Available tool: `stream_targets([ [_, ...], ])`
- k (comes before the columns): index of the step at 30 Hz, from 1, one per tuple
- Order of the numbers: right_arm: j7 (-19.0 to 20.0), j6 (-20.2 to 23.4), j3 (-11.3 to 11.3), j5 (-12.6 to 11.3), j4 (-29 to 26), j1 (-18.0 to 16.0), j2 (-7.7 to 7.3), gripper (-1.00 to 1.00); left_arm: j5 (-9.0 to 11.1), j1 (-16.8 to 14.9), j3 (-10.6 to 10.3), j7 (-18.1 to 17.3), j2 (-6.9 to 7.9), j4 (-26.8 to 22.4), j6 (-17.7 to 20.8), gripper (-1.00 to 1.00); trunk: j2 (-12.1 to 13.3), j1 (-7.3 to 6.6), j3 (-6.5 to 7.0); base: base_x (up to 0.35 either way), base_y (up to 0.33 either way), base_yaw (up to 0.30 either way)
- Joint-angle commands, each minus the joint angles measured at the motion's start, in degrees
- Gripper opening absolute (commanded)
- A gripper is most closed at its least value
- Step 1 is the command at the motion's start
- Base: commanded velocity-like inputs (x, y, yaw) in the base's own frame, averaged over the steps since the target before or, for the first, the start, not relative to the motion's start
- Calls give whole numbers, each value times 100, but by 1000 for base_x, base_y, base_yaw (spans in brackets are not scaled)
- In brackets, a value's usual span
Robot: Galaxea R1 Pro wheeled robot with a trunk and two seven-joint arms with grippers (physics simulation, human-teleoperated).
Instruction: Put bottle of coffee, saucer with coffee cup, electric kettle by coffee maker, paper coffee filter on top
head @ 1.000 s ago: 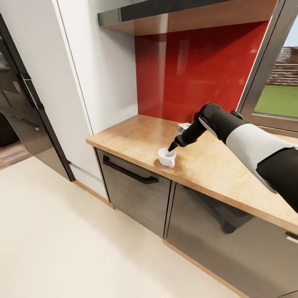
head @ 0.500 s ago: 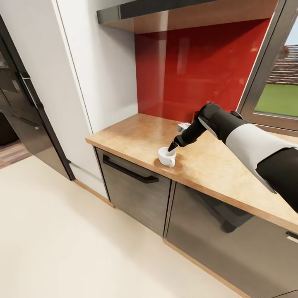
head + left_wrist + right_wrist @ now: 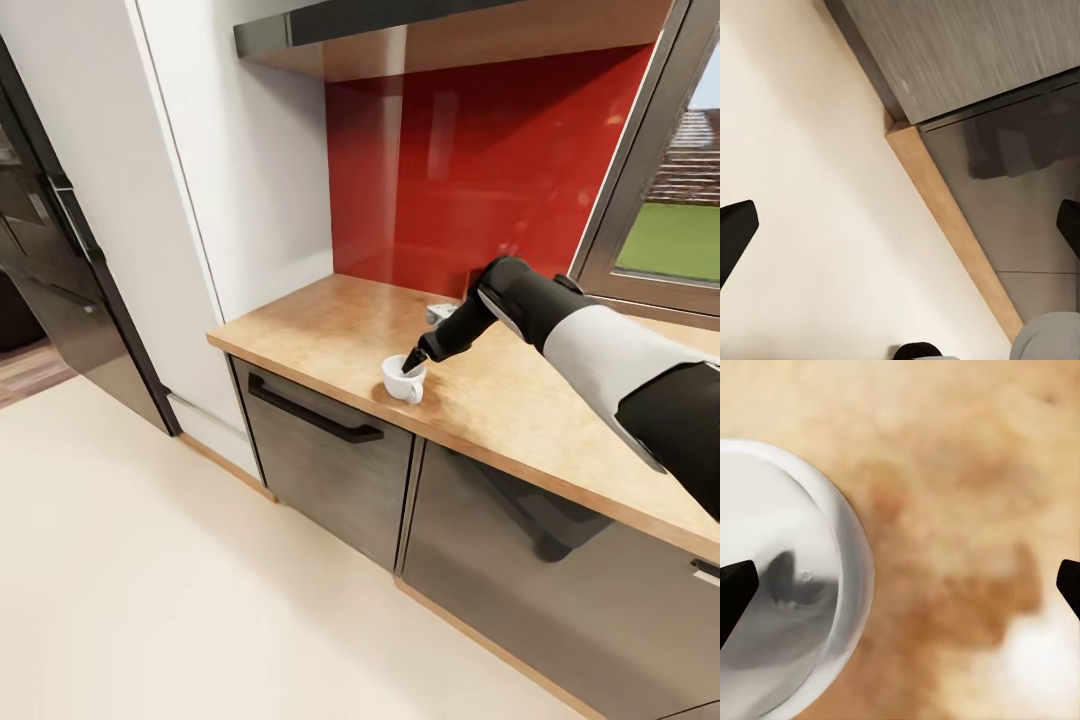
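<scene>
The coffee cup point(image 3: 402, 381) is small and white, and stands near the front edge of the kitchen countertop point(image 3: 320, 335). My right gripper point(image 3: 412, 363) reaches down onto its rim from the right. In the right wrist view this gripper point(image 3: 900, 585) is open: one dark fingertip point(image 3: 735, 589) hangs over the inside of the coffee cup point(image 3: 787, 585), while the other stands outside it above bare worktop. My left gripper point(image 3: 900, 232) is open too, low over the cream floor by the cabinet plinth.
A red backsplash point(image 3: 470, 170) and a window point(image 3: 670, 230) lie behind the counter, with a dark overhead shelf point(image 3: 420, 30) above. A small grey object point(image 3: 443, 310) sits behind my right arm. Dark cabinets point(image 3: 330, 450) stand below, and a tall black appliance point(image 3: 50, 260) at left.
My right gripper has sunk slightly, bringing its tip down to the cup's rim. The cup has not moved.
</scene>
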Motion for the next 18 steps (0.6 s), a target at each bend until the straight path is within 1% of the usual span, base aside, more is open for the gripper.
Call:
stream_targets([
  [1,-2,32,46,-58,-9,-3,-7,100,-45,-5,44,-9,0,6,-58,100,-2,-1,-5,0,0,0],
  [18,15,32,46,-56,-15,10,-8,100,-45,-5,44,-9,0,6,-58,100,-2,-1,-97,0,0,0],
])
